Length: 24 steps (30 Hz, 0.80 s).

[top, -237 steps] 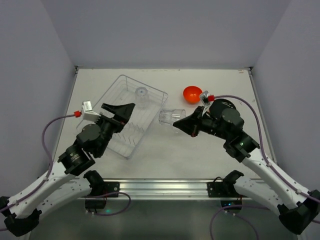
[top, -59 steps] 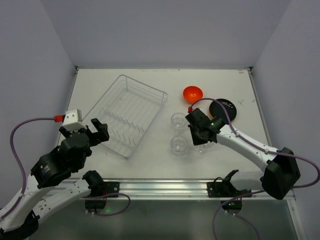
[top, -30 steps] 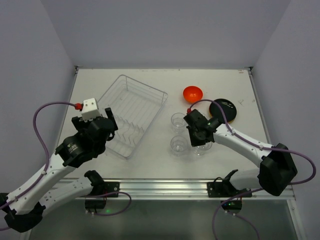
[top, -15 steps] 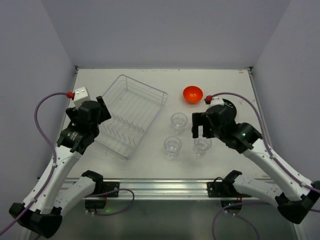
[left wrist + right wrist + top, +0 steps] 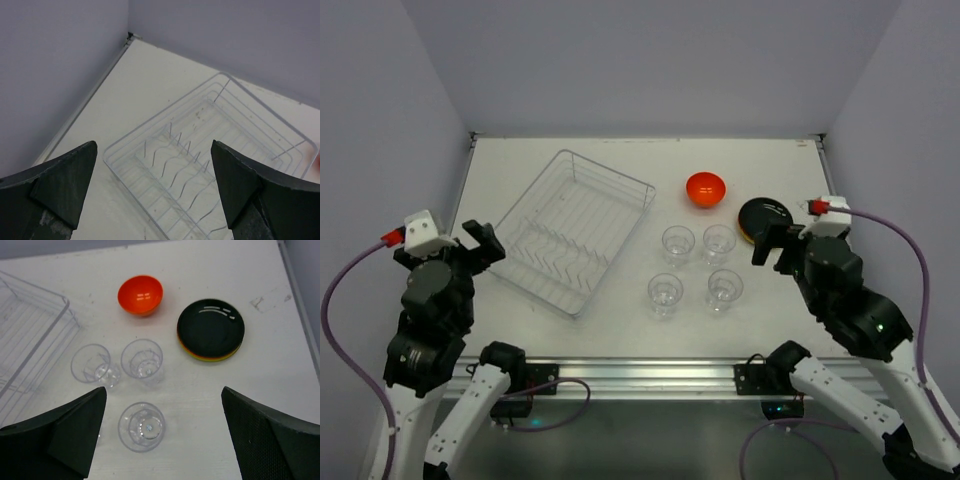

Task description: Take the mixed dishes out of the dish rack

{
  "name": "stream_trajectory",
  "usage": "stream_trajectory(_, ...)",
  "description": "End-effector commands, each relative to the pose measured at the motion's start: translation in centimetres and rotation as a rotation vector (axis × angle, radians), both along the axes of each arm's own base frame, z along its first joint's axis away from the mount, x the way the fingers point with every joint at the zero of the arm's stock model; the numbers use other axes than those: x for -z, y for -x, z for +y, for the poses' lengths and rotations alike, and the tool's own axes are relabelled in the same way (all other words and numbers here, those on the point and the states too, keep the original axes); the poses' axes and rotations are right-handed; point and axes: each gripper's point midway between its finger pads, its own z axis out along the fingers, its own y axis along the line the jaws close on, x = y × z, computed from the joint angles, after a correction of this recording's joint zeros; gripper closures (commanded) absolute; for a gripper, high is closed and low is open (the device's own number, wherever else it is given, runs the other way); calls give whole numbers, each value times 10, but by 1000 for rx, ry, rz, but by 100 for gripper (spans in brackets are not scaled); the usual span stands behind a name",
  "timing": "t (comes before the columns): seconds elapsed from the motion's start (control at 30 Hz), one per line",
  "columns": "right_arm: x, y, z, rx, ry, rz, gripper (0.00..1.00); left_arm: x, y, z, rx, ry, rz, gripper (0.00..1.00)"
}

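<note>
Drawn back since earlier: left gripper (image 5: 152, 160) and right gripper (image 5: 163, 395), both spread, grasping nothing; four glasses (image 5: 678, 241) upright beside dish rack (image 5: 575, 230).

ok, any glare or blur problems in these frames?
Right wrist: sharp, with bright highlights on the orange bowl and black plate; its fingers near-black. Left wrist: dish rack crisp, fingers soft. Top external: even light, clear glasses faint against the white table.
</note>
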Motion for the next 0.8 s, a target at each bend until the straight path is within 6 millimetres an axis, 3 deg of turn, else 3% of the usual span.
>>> stream_trajectory(0.0,-24,9,-35,110,-9,-182,1,-16,23,13,0,-71,-73,0)
stream_trajectory(0.2,-51,54,-69,90,-52,-349,1,-21,47,17,29,-90,-112,0)
stream_trajectory(0.33,-45,74,-83,87,-35,-336,1,-24,55,21,24,-101,-136,0)
stream_trajectory(0.77,-25,73,-80,82,-19,-277,1,-31,60,9,104,-100,-203,0)
